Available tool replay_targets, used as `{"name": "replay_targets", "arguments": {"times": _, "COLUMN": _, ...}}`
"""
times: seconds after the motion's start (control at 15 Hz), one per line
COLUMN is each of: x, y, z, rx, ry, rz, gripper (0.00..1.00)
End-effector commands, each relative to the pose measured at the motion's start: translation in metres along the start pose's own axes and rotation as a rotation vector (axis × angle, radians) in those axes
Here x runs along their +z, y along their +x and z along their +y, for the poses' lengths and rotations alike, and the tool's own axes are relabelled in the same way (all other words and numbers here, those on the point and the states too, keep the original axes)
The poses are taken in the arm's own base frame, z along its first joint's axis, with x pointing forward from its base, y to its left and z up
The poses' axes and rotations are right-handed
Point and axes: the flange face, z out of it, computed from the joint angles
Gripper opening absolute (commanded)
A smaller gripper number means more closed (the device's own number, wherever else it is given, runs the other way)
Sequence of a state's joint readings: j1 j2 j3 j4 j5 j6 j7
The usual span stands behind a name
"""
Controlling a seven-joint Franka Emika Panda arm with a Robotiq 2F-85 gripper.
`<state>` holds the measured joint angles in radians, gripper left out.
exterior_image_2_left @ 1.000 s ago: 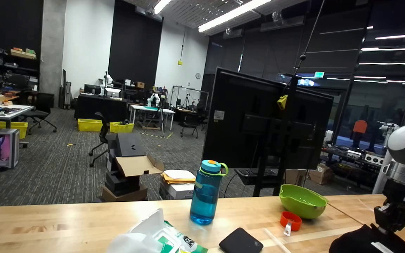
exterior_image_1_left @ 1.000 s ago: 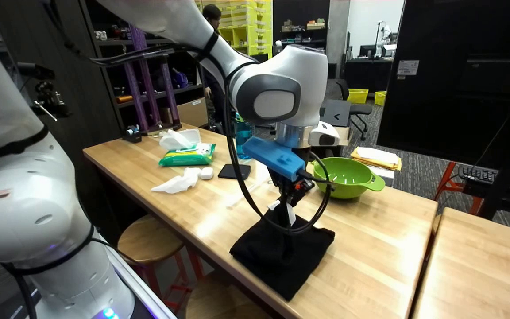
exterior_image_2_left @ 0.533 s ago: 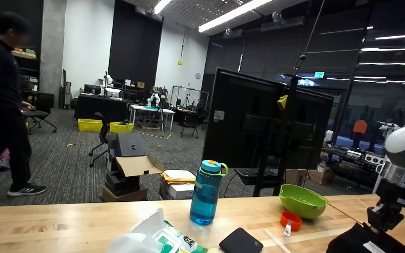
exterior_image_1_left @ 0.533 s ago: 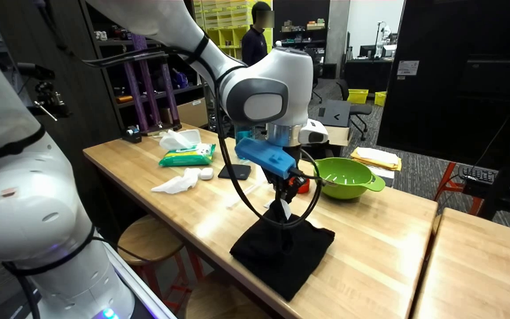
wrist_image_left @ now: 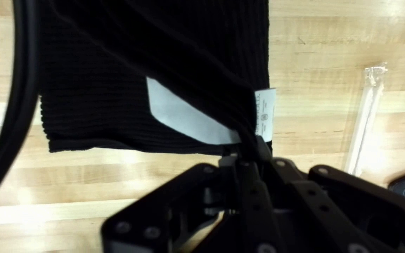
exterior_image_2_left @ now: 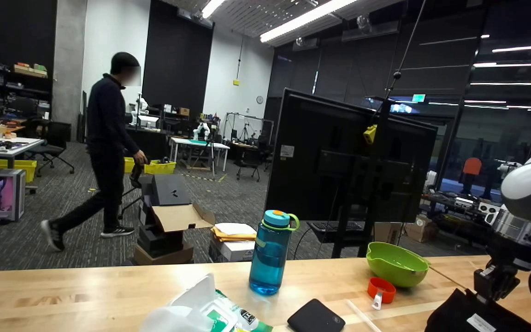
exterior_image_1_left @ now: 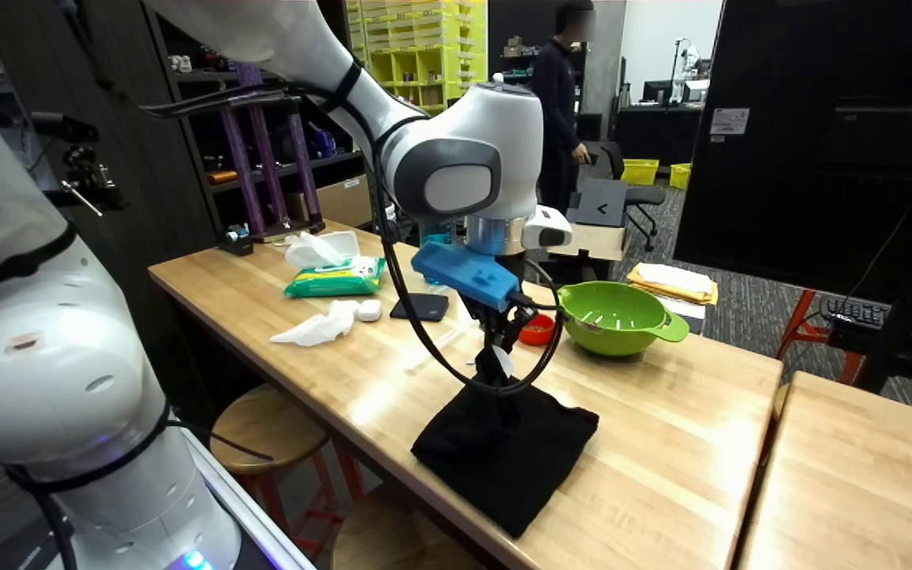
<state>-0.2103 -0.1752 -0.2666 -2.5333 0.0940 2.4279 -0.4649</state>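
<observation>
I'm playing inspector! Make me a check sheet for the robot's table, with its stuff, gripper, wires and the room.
Surface: wooden table, shiny with glare in spots.
Job's things: black cloth, part pulled up, the rest lying on the table; white label showing.
Clutter: green bowl, round red thing, blue bottle, wipes, tissue, black case.
Gripper: shut on a fold of the cloth.
Cables: black cable looping beside the gripper; knots: nothing seen.
Surroundings: person and big screen beyond the table; stools.
</observation>
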Motion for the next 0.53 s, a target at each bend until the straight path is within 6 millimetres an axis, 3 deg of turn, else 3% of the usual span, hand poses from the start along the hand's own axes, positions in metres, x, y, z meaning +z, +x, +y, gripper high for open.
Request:
{"name": "replay_targets", "arguments": {"times": 0.0, "x": -0.004, "y": -0.005, "z": -0.015, "rx": -0.028, "ry": 0.027, "rz": 0.036, "gripper": 0.01}}
{"name": "replay_targets", "arguments": {"times": 0.47, "x": 0.005, "y": -0.003, "z": -0.035, "rx": -0.053, "ry": 0.064, "rz": 0.033, "gripper": 0.01}}
